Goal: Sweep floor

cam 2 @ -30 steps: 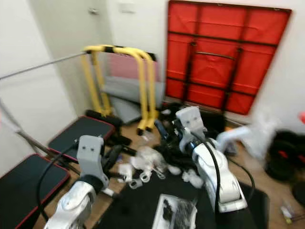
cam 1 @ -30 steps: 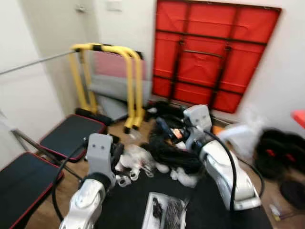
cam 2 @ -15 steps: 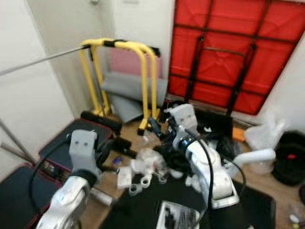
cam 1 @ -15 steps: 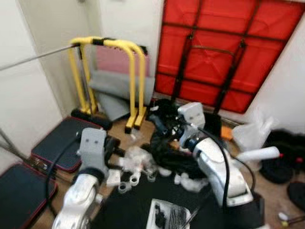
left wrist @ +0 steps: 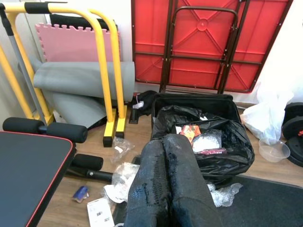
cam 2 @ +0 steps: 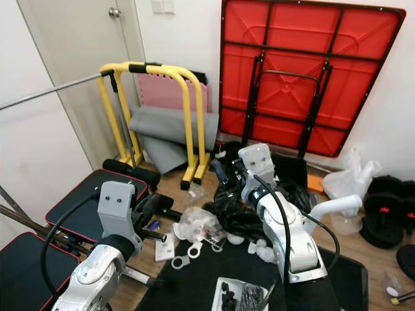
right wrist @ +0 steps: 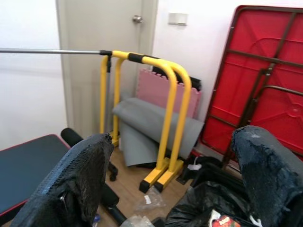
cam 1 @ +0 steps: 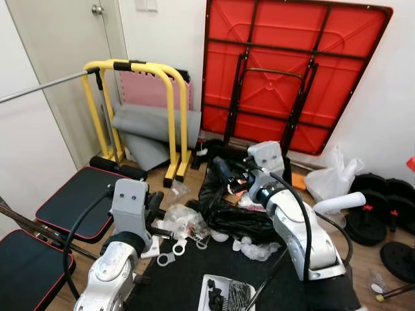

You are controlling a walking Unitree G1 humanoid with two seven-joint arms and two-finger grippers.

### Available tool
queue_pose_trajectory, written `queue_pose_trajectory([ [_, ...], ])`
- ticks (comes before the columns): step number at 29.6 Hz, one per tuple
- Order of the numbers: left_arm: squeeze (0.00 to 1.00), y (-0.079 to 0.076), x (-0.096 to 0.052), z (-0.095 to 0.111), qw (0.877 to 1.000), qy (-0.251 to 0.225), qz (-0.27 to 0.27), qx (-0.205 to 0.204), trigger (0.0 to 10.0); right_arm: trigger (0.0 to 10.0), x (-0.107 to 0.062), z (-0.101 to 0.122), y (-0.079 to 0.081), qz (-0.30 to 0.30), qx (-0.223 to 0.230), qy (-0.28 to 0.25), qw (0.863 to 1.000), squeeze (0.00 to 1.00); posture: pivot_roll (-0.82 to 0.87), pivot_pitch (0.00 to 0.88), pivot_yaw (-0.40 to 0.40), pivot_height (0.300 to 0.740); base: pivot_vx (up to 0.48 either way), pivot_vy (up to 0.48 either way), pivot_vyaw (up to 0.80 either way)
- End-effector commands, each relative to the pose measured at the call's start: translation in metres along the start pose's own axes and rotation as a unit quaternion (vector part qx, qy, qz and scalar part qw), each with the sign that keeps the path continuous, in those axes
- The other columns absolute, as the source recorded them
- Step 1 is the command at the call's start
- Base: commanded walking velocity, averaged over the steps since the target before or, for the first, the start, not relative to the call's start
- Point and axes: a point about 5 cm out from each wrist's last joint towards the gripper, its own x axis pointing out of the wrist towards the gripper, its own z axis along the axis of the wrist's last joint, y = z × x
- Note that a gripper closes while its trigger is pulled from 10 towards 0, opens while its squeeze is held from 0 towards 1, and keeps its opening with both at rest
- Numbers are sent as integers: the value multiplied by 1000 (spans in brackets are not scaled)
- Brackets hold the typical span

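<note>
Clutter covers the wooden floor (cam 1: pixel 194 176) in front of you, in a small room with white walls. A black rubbish bag (left wrist: pixel 203 137) sits open in the middle, with a red packet and clear wrappers inside. Crumpled clear plastic (cam 1: pixel 185 220) and white plastic rings (cam 1: pixel 170 251) lie on the floor beside it, at the edge of a black mat (cam 1: pixel 188 272). Your left gripper (left wrist: pixel 166 156) is raised above this litter with its two black fingers pressed together, holding nothing. Your right gripper (right wrist: pixel 173 175) is raised over the bag, its fingers spread wide apart and empty. A red folded table (cam 1: pixel 285 71) leans against the far wall. Yellow dip bars (cam 1: pixel 139 97) stand to the left of it, with a rolled grey mat (left wrist: pixel 80 78) and pink foam tiles (left wrist: pixel 75 42) behind them. A black padded bench (cam 1: pixel 78 201) with red trim sits on the floor at your left. Black weight plates (cam 1: pixel 379 207) and a white plastic bag (cam 1: pixel 331 178) lie at your right.
</note>
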Motion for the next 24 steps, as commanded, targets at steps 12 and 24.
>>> queue_pose_trajectory([
  [12,0,-5,-1,1,999,-8,-32,22,10000,10000,-7,-19,-18,9,36,43,998,0,-66,0,-77,675,0,0,0],
  [24,0,-5,0,2,999,-13,-40,34,10000,10000,-35,-59,-50,-5,78,131,988,0,-78,0,-66,640,0,0,0],
])
